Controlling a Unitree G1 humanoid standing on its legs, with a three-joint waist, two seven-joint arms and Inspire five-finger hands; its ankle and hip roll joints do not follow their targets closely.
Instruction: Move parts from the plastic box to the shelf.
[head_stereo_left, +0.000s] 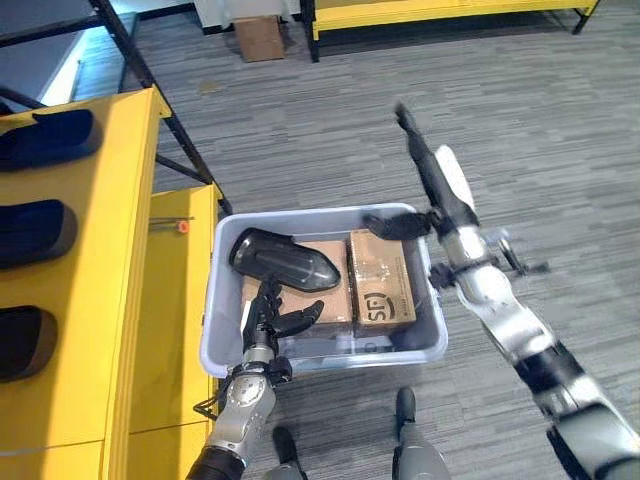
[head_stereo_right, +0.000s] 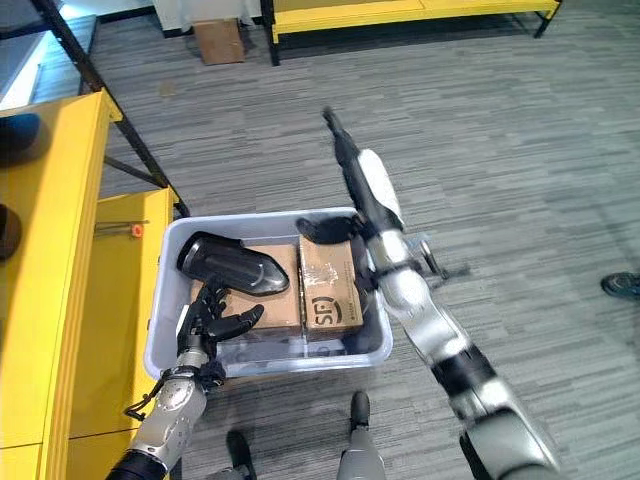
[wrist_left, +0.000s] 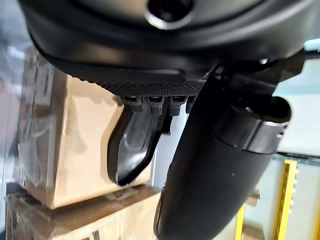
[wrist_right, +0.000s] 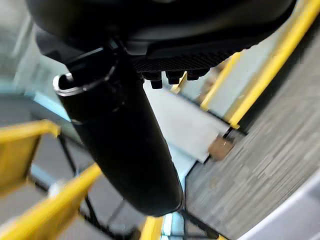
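The pale plastic box (head_stereo_left: 228, 330) stands on the floor in front of me. A black curved part (head_stereo_left: 285, 260) lies at its left, on top of brown cardboard cartons (head_stereo_left: 381, 283). My left hand (head_stereo_left: 268, 318) is inside the front left of the box, open with spread fingers just below the black part and holding nothing. My right hand (head_stereo_left: 428, 170) is raised over the box's far right corner, fingers straight and pointing away, empty. The yellow shelf (head_stereo_left: 115, 250) stands at the left with three dark parts (head_stereo_left: 40, 232) lying on it.
Black slanted frame legs (head_stereo_left: 150, 90) rise behind the shelf. A small cardboard box (head_stereo_left: 258, 38) and a yellow rack (head_stereo_left: 450, 12) stand at the far side of the grey floor. A person's shoe (head_stereo_right: 622, 285) is at the right edge.
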